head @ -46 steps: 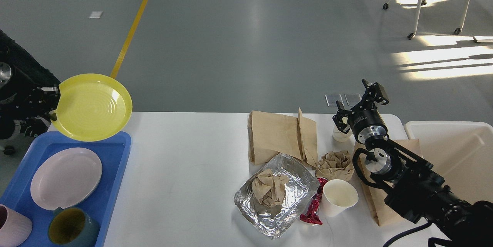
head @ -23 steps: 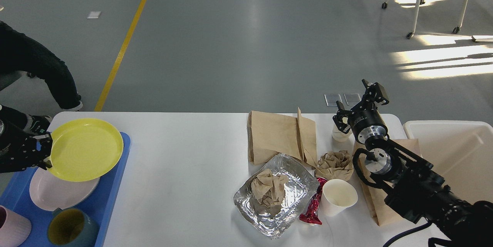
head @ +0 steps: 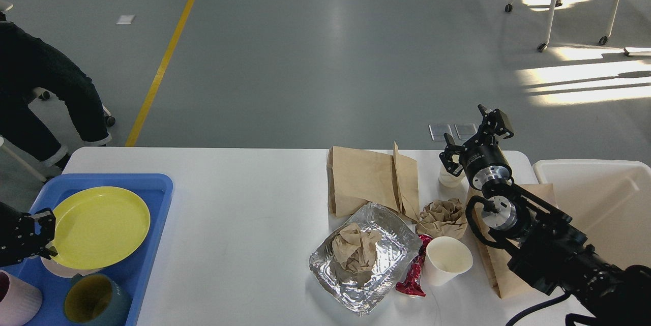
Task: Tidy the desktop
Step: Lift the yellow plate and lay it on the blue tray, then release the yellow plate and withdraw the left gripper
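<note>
left gripper (head: 45, 232) above the blue tray (head: 152, 199), clamped on the yellow plate (head: 99, 227) rim; foil tray (head: 363, 260) and paper cup (head: 447, 260) sit mid desktop (head: 244, 214), which fills the foreground; further back the right gripper (head: 470, 135) hangs with fingers spread, holding nothing

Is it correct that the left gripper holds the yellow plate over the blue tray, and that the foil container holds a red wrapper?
Not quite. In the head view the foil container holds crumpled brown paper; the red wrapper lies on the desktop beside it. The rest holds: the left gripper holds the yellow plate over the blue tray.
</note>
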